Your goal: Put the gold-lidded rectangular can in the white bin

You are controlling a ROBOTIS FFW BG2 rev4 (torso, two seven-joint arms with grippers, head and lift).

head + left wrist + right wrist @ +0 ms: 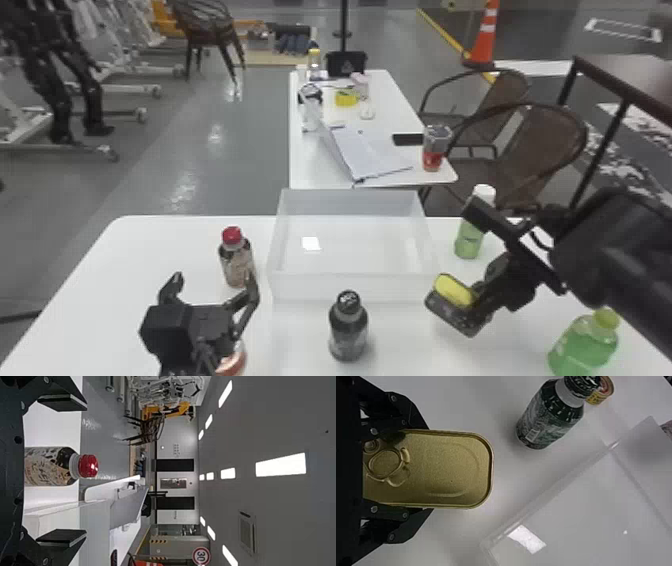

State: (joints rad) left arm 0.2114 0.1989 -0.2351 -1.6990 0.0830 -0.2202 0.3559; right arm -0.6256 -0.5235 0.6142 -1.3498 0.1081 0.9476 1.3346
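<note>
Gold-lidded can [451, 468] is being held outside the white bin [350, 200] at 4 o'clock; the right gripper [431, 468] is clamping its long sides, presumably leaving the far end free for insertion. Near wall [350, 288] is requiring clearance. White-capped bottle [468, 244] is standing at 3 o'clock, dark bottle [348, 330] at 6. Left gripper [213, 280], fingers spread, is hovering at 8.

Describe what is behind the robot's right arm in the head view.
Behind the right arm stands a white-capped green bottle, its cap and lower body showing, its middle partly covered. Farther back is a brown chair. The tabletop directly behind the arm is hidden.
</note>
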